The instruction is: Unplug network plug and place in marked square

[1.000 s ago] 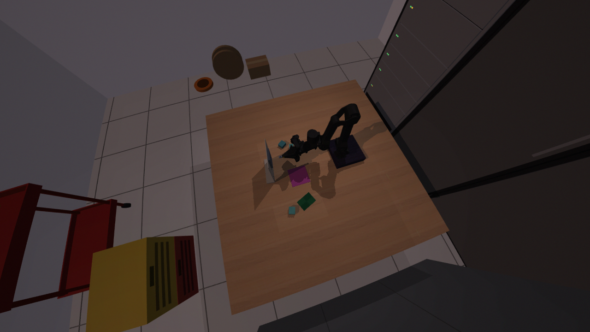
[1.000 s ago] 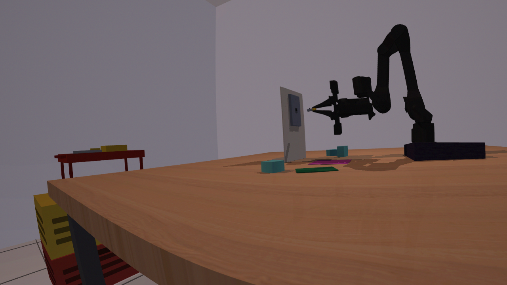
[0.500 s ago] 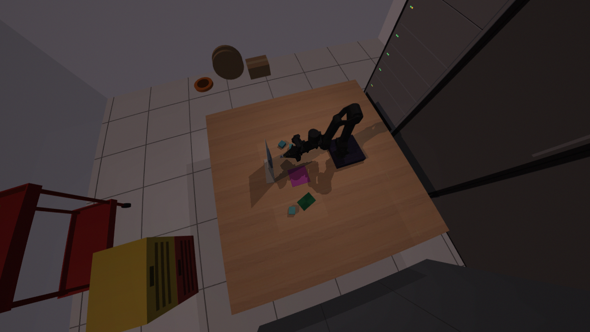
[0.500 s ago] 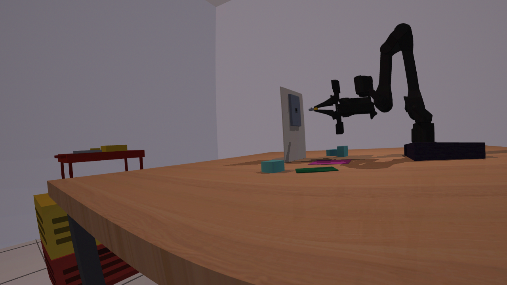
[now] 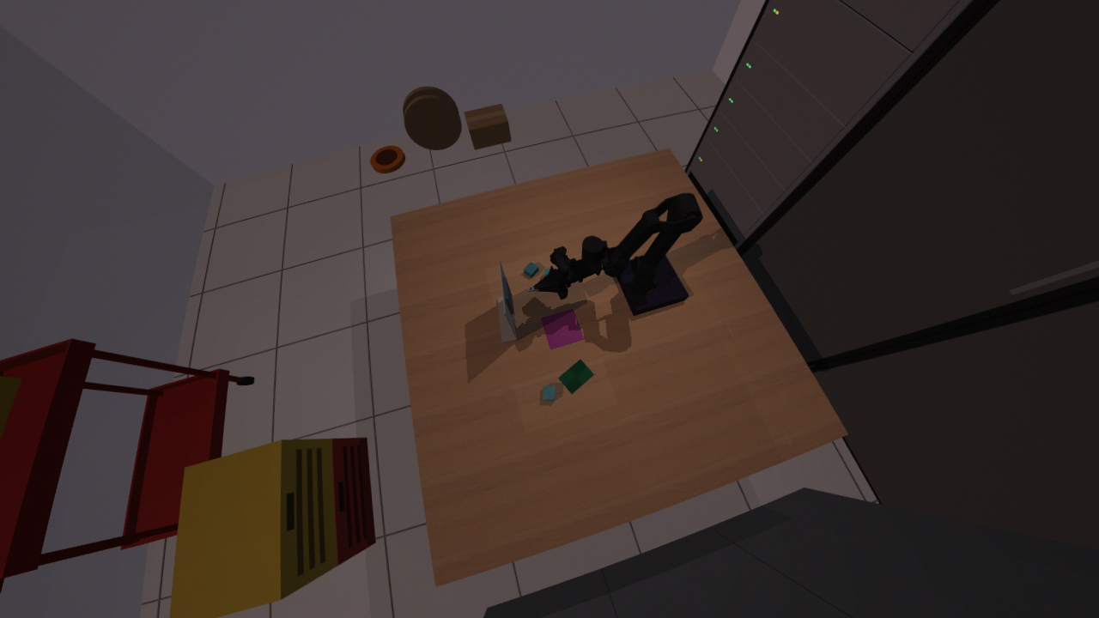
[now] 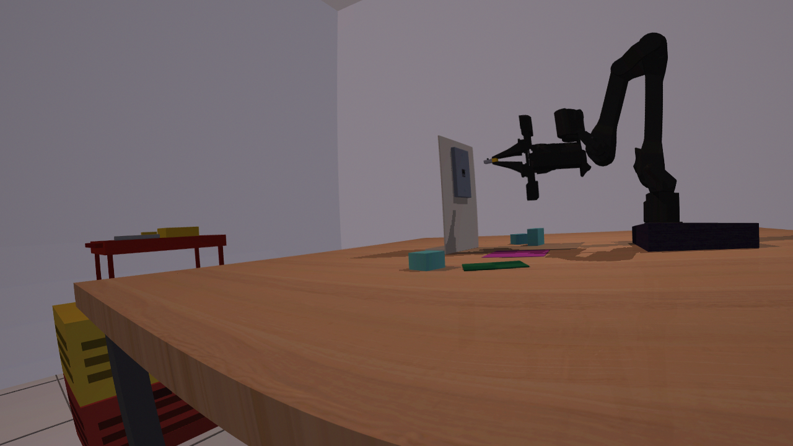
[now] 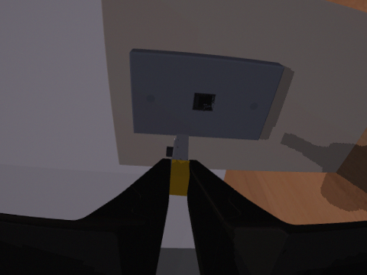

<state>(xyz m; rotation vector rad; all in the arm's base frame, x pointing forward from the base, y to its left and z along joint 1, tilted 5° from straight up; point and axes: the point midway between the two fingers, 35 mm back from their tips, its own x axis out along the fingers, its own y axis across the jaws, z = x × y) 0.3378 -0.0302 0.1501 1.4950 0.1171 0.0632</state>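
The plug (image 6: pixel 487 161) (image 7: pixel 180 177), with a yellow body and a grey front, is out of the socket (image 6: pixel 463 173) (image 7: pixel 203 102). My gripper (image 5: pixel 535 289) (image 6: pixel 495 160) (image 7: pixel 179 167) is shut on its yellow body and holds it level, high above the table. The plug's front points at the upright panel (image 5: pixel 506 330) (image 6: pixel 461 230) (image 7: pixel 229 30), with a gap between them. A small dark piece (image 7: pixel 169 151) beside the grey front is probably the tab. A magenta square (image 5: pixel 566 336) (image 6: pixel 515 254) lies flat on the table (image 5: pixel 652 430) (image 6: pixel 499 344), below and to the side of the gripper.
A green flat patch (image 5: pixel 576 376) (image 6: pixel 495 266) lies beyond the magenta square, beside a teal block (image 5: pixel 549 392) (image 6: pixel 426 260). Two more teal blocks (image 6: pixel 518 238) (image 6: pixel 535 236) stand behind, near the panel. The arm's dark base (image 5: pixel 652 295) (image 6: pixel 698 236) stands opposite the panel.
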